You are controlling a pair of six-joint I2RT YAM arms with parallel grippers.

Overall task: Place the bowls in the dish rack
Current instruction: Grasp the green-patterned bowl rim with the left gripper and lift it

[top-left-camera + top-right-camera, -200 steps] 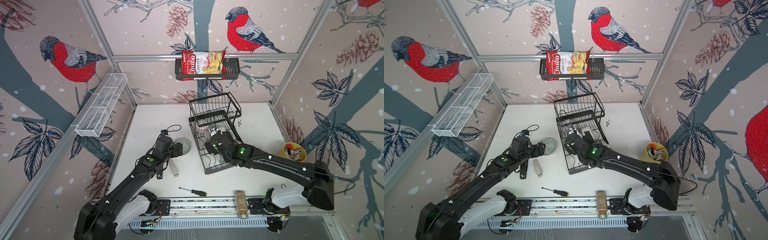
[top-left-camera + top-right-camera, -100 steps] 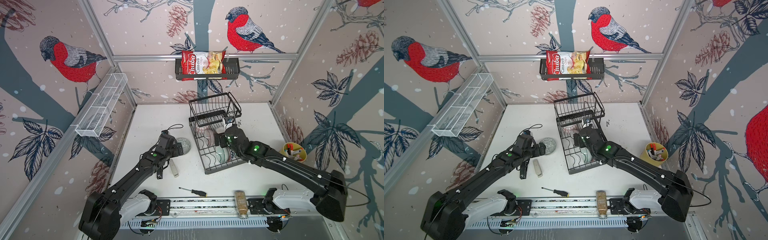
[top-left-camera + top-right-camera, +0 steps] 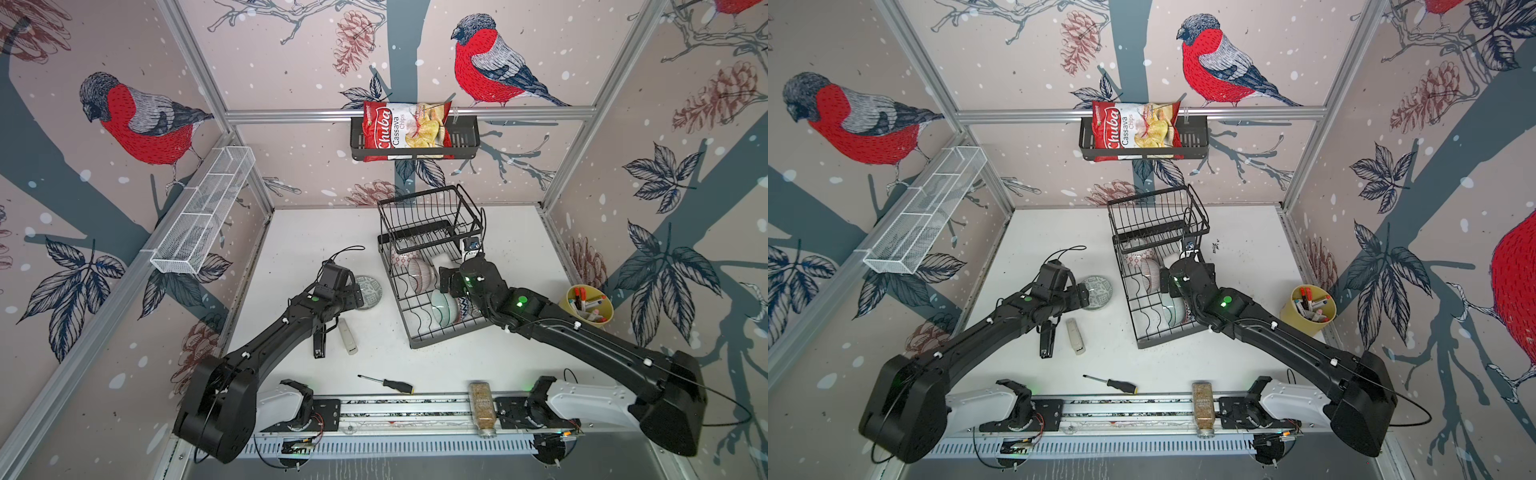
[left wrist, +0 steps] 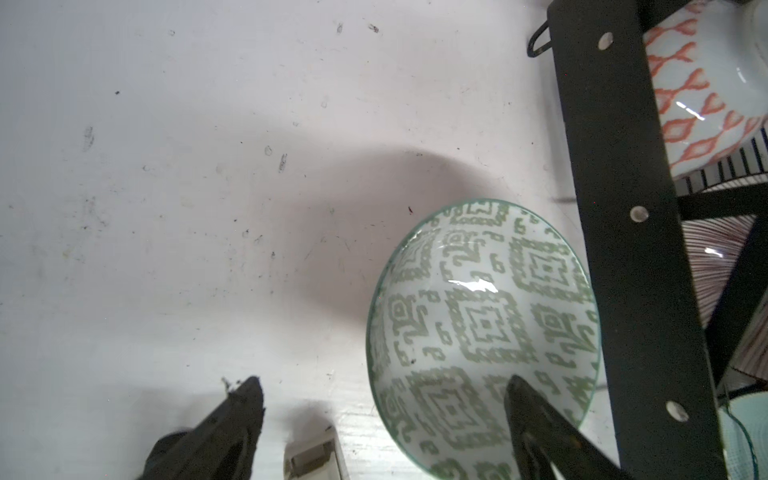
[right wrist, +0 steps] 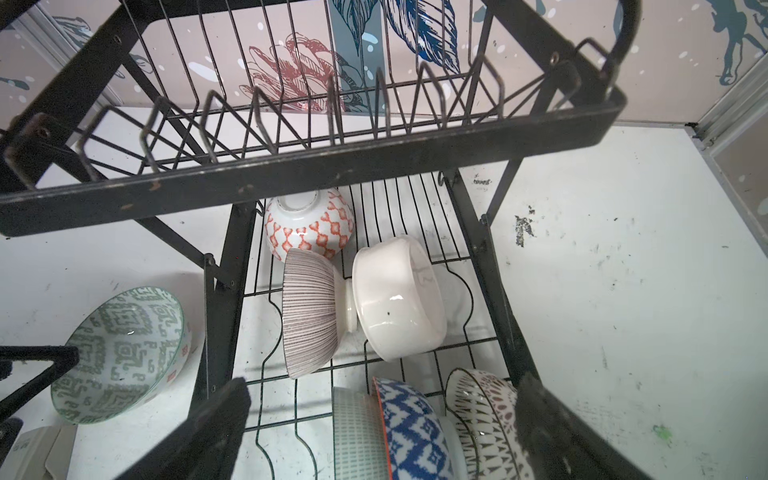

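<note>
Closing your left claw, spread astride the rim of the green bowl, could skid or tip it into the rack just right of it on the table; your right claw hangs spread and empty over the racked bowls.

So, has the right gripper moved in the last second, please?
Yes: the right gripper shifted from the rack's middle toward its right edge in both top views.
</note>
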